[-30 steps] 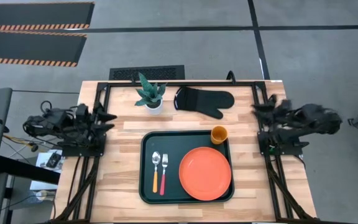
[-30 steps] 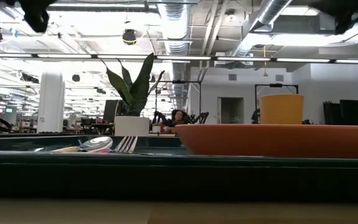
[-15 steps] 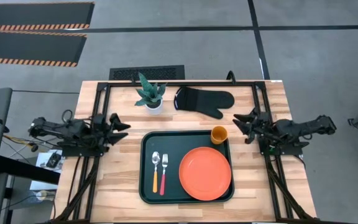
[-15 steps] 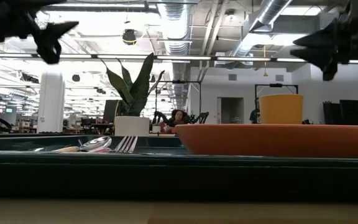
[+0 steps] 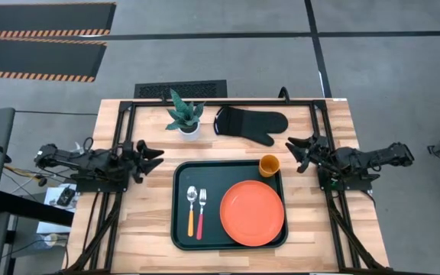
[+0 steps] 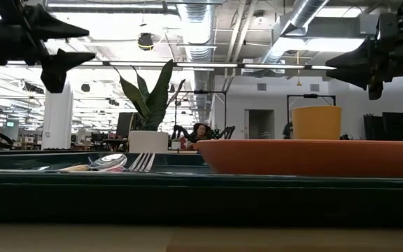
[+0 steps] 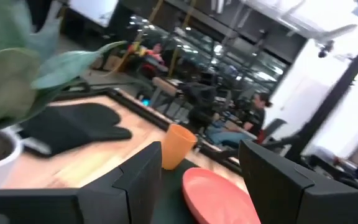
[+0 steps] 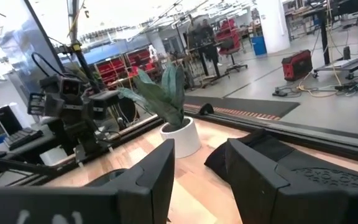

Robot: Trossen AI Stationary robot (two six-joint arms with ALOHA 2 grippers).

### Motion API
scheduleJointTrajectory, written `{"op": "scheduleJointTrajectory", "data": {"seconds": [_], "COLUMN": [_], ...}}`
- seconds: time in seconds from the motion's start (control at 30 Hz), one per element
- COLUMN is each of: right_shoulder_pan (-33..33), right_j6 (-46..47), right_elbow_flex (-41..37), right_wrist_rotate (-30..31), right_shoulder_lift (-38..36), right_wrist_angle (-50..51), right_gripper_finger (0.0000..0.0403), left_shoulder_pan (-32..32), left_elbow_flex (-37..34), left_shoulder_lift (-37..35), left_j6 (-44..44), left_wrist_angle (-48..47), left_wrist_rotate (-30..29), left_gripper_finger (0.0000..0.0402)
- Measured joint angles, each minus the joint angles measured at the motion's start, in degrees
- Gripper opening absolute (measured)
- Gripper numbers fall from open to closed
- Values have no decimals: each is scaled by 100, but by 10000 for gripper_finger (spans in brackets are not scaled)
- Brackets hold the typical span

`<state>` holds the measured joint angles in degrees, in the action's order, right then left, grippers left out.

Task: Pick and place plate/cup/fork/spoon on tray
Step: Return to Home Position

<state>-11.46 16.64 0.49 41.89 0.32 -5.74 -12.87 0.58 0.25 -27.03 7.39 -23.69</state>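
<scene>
While both arms hang over the side margins of the table, my left gripper sits above bare wood just beside the tray, at its back left corner. Its fingers are spread apart and hold nothing. My right gripper sits just off the tray's back right corner, near the cup but apart from it. Its fingers are likewise spread, with nothing between them. In the low view both grippers sit higher than the cup's rim.

Open room:
- Bare wood runs along both long sides of the tray.
- A strip of bare wood separates the tray's back rim from the plant and the oven mitt.
- A narrower strip lies between the tray's front rim and the table's front edge.

Objects on the tray:
- The plate, round, flat and orange-red, fills the right half, close to the right and front rims.
- The cup, orange-yellow, stands upright in the back right corner, just beside the plate; I cannot tell whether they touch.
- The spoon, with an orange-yellow handle, and the fork, with a red handle, lie parallel in the left half. The spoon is nearer the left rim. Both silver ends point toward the back.
</scene>
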Motion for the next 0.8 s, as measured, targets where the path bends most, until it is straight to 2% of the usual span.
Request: {"op": "scheduleJointTrajectory", "data": {"seconds": [0.2,0.8], "right_shoulder_pan": [-1,-11], "right_j6": [-1,-13], "right_elbow_flex": [0,-4], "right_wrist_rotate": [0,-20], "right_shoulder_lift": [2,2], "right_wrist_angle": [39,66], "right_gripper_finger": [164,168], "left_shoulder_pan": [1,1], "left_elbow_flex": [-2,-15], "left_shoulder_lift": [0,0], "left_j6": [-479,-410], "left_wrist_angle": [-243,-241], "left_wrist_rotate": [-78,-67], "left_gripper_finger": [203,203]}}
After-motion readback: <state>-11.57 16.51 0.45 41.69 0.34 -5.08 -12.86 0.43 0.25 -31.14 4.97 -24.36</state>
